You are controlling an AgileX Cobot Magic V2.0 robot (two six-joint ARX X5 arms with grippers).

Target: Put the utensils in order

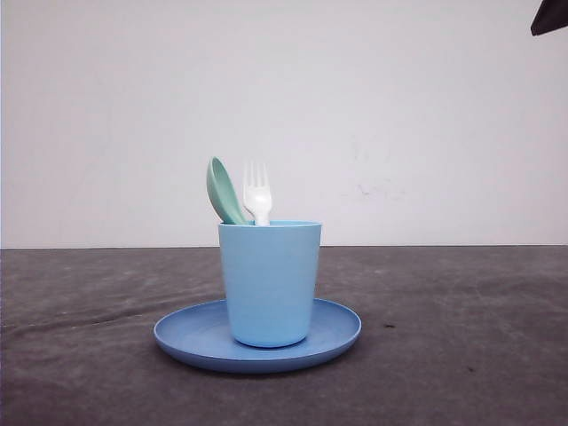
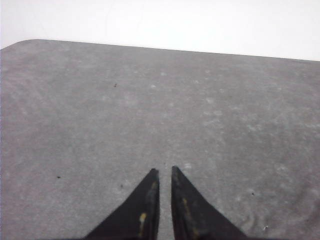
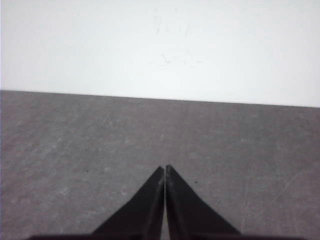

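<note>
- A fork (image 1: 256,193) and a spoon (image 1: 224,192) are seen standing in a cup (image 1: 270,282), heads up, in the front view.
- The fork is held upright by the cup, its tines above the rim; only the head and a short neck are visible.
- The spoon is placed just left of the fork and leans left, its bowl raised above the rim; whether the two touch cannot be told.
- The cup is set upright on a plate (image 1: 186,335), near its middle.
- The plate is laid on a grey table (image 1: 461,346), before a white wall (image 1: 399,106).
- The left gripper (image 2: 164,171) is seen in the left wrist view, its fingers drawn nearly together with a narrow gap at the tips; nothing is held between them.
- The right gripper (image 3: 164,168) is seen in the right wrist view, its fingers pressed together at the tips; nothing is gripped.
- Bare table is seen under both grippers, with neither utensil, cup nor plate near the fingertips.
- A dark corner (image 1: 550,16) is seen at the upper right of the front view; what it belongs to cannot be told.
</note>
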